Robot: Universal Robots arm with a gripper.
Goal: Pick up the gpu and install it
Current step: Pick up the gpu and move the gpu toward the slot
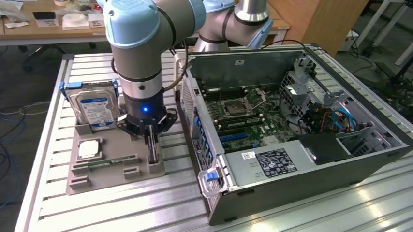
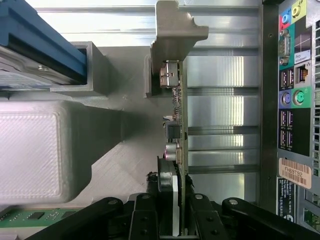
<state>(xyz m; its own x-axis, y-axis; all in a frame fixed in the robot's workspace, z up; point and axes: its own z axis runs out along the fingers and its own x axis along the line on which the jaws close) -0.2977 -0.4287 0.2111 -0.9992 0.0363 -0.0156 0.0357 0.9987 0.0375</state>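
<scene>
The gpu [image 1: 153, 151] is a thin dark card standing on edge in a slot of the grey parts holder [image 1: 116, 178], to the exterior view's left of the open computer case [image 1: 290, 121]. My gripper [image 1: 150, 134] points straight down over it. In the wrist view the gpu [image 2: 179, 115] is seen edge-on, its small components on one face and its far end in a grey bracket [image 2: 175, 30]. My gripper [image 2: 176, 222] has a black finger [image 2: 147, 220] pressed on each side of the card's near end, shut on it. The card still sits in its slot.
On the holder a silver blue-labelled hard drive [image 1: 95, 108] stands upright at the back, with a square silver chip [image 1: 88, 149] and a green memory stick [image 1: 106, 163] in front of it. The case's rear port panel [image 2: 295, 100] runs close beside the card. Ribbed aluminium table [image 1: 129, 212] lies below.
</scene>
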